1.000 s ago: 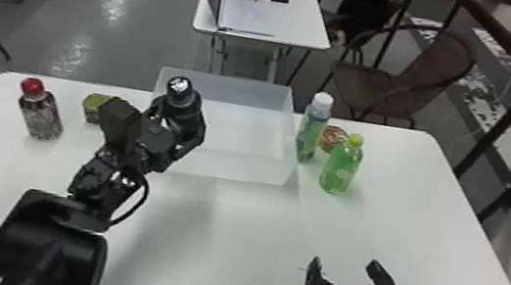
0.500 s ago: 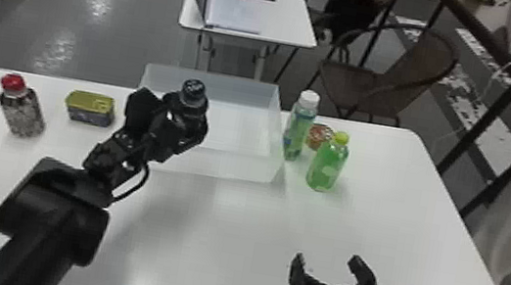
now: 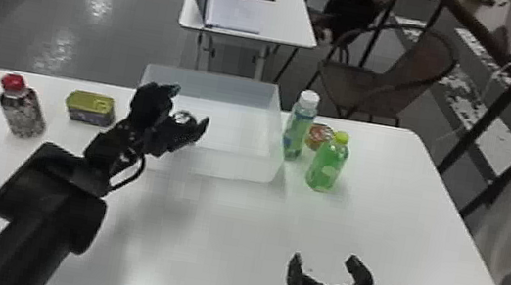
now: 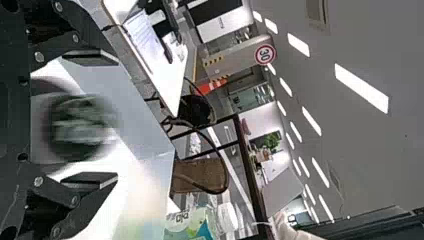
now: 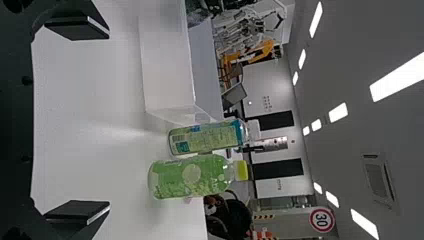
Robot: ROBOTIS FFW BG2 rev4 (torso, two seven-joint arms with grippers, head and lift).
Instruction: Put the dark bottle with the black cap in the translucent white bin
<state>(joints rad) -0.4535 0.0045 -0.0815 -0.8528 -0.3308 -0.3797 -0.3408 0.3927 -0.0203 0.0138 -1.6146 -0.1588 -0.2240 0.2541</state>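
Okay so, left claw: released, the two flat black fingers of the left claw [image 3: 190,106] stand spread apart over the left part of the bin, bottle between them but no grip on it that I can see.

Dark bottle with the black cap [image 3: 182,117]: right between those fingers, cap facing up in the head view. From the left wrist it's a dark, greenish round blur [image 4: 82,127]. Can't tell if its base touches the bin floor.

Translucent white bin: big rectangular plastic tub [image 3: 216,164], under the left claw and stretching off to its right.

Yellow-topped rectangular tin [image 3: 90,108]: on the table, left of the left claw, pretty near it.

Speckled bottle with a red cap [image 3: 26,113]: upright, same side but farther out, past the tin.

Clear bottle with white cap and green-blue label [image 3: 299,129]: right of the left claw, standing just beside the bin's right wall.

Green bottle with yellow cap [image 3: 327,166]: upright, a bit farther right of that claw.

Small round reddish-brown tin [image 3: 319,138]: partly tucked behind those two.

Right claw: released too, the right claw [image 3: 324,260] hangs over the white table [image 3: 202,245], well apart from the left one, fingers wide with bare tabletop between them.
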